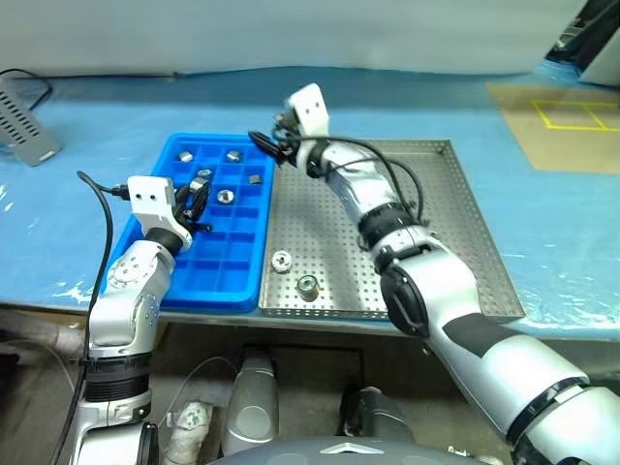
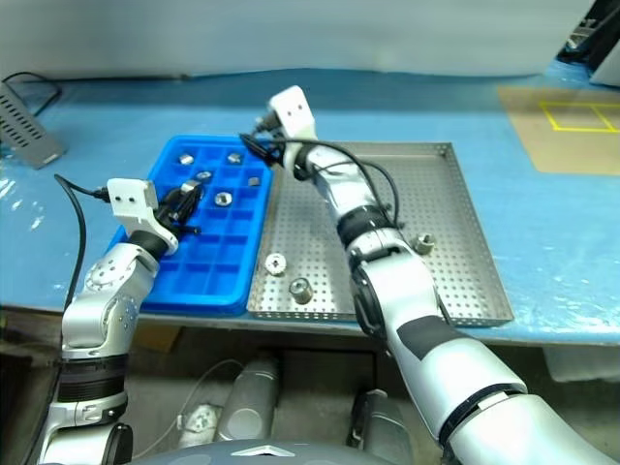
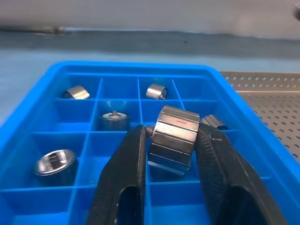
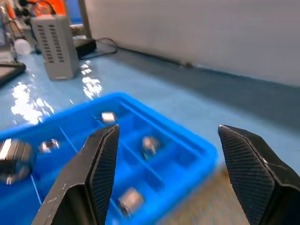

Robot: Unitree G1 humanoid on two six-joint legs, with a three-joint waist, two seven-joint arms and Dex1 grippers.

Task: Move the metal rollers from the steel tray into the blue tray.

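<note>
Blue plastic sheeting [image 1: 87, 208], glossy and a little wrinkled, covered the table, and behind it we saw a plain pale wall. On the sheeting stood the blue tray [image 1: 228, 281], a rectangular piece of bright smooth plastic divided into small square compartments. Just beside it, rim against rim, lay the steel tray [image 1: 455, 223], a large square of grey perforated sheet metal with low raised edges.

We saw the left gripper [image 3: 171, 154] clamped on one metal roller [image 3: 172, 139], a short silvery cylinder with flat facets around its side, like a nut. Its two black fingers [image 3: 124, 173] pressed on opposite ends, and the roller hung over the middle compartments of the blue tray.

The right gripper [image 4: 168, 159] was above the far corner of the blue tray, near the border with the steel tray. Its ribbed black fingers [image 4: 101, 168] stood well apart, and we saw nothing between them.

Several rollers [image 1: 225, 196] already sat in the blue tray, each alone in its own compartment, mostly in the far rows. Some stood upright and showed a round shiny top, others lay tilted.

In the steel tray two rollers [image 1: 307, 286] rested near the front edge, close to each other but not touching. A third one [image 2: 423, 243] lay more to the right, partly hidden by the right arm.

A grey ribbed box [image 1: 24, 121] with a cable lay on the far left of the table.
</note>
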